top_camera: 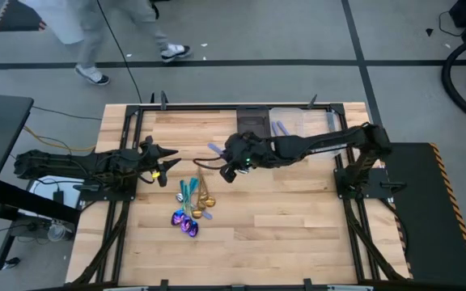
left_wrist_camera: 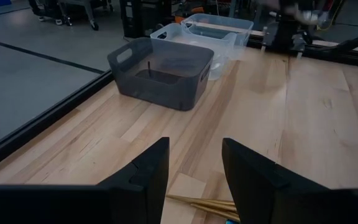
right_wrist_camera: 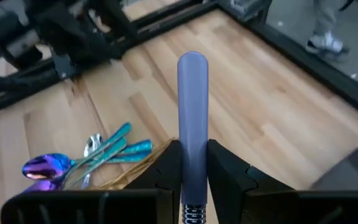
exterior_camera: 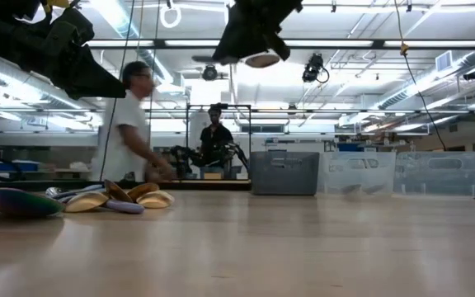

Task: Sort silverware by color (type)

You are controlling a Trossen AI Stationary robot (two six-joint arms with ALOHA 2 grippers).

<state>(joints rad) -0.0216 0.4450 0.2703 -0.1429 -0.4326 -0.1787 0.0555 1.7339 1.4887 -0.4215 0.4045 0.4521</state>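
My right gripper hangs above the table's middle, shut on a utensil with a lavender handle. The rest of the silverware lies in a loose pile on the wood below it and nearer the front: teal pieces, gold ones and iridescent purple spoons. In the low view the pile lies at the left. My left gripper waits open at the table's left, with nothing between its fingers. My right gripper pinches the lavender handle between its two fingers, low on the handle, just above a ribbed metal collar. The handle runs along the fingers and sticks out well past their tips. The utensil is lifted clear of the table; its other end shows beyond the fingers.
A dark bin and clear bins stand along the far edge; one clear bin holds two lavender pieces. The left wrist view shows the dark bin ahead. A person walks past beyond the far edge.
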